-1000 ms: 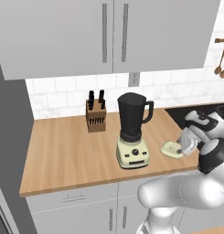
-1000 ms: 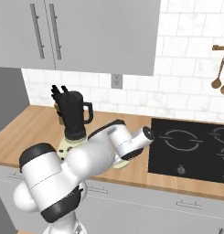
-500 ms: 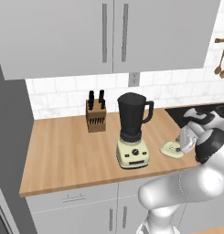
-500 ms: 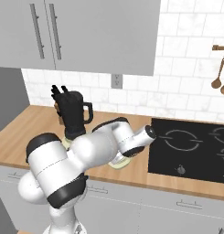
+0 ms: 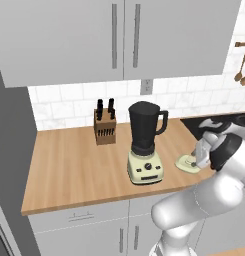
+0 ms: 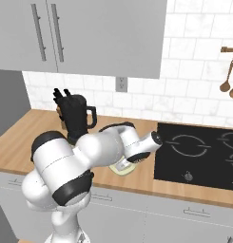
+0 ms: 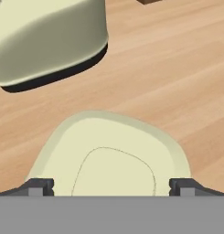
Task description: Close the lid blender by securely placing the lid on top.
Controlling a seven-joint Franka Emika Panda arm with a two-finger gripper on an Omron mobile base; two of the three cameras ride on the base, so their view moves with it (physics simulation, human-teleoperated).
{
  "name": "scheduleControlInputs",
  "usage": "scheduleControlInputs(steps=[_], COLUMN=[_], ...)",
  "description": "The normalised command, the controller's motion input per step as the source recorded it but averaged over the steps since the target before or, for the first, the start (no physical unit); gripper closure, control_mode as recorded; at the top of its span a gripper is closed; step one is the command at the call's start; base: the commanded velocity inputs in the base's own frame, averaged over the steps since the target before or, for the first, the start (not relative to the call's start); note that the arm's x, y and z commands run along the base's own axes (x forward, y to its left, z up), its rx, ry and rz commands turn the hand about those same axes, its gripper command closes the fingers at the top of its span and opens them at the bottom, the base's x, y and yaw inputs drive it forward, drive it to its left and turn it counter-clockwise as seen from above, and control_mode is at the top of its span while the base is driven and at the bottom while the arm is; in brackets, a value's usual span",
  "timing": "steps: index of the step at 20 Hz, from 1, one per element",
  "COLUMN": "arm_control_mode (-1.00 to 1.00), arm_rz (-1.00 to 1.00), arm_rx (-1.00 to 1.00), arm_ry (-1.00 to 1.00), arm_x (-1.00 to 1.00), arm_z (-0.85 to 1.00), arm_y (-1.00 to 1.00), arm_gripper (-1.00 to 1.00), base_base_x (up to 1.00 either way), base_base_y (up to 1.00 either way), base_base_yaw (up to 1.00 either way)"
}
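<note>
Hand stayed at about the same height over lid (image 7: 114, 155) since one second ago; elbow and forearm rose, grasp step near. Lid flat on wooden counter (image 5: 69, 160), at 3 o'clock of blender (image 5: 145, 142), apart from base. Gripper (image 7: 111, 186) wide open, fingertips (image 7: 38, 186) straddling lid edges, holding nothing yet.

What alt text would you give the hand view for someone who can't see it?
A pale cream lid lies flat on a wooden counter, close below the camera, with the open gripper's two dark fingertips level with its left and right edges. The blender's cream base sits beyond it at the upper left.
</note>
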Motion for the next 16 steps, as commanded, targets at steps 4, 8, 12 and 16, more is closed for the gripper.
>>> scheduleControlInputs(steps=[4, 8, 12, 16], arm_control_mode=[-1.0, -1.0, -1.0, -1.0], arm_rz=[0.0, 0.0, -0.01, -0.01], arm_rx=[0.0, 0.02, 0.04, 0.04], arm_ry=[0.0, 0.0, 0.0, 0.0], arm_x=[0.08, 0.03, 0.0, 0.01], arm_z=[-0.05, -0.01, 0.0, -0.01], arm_y=[-0.04, -0.06, -0.12, -0.12], arm_gripper=[-1.0, -1.0, -1.0, -1.0], base_base_x=[0.0, 0.0, 0.0, 0.0], base_base_y=[0.0, 0.0, 0.0, 0.0], base_base_yaw=[0.0, 0.0, 0.0, 0.0])
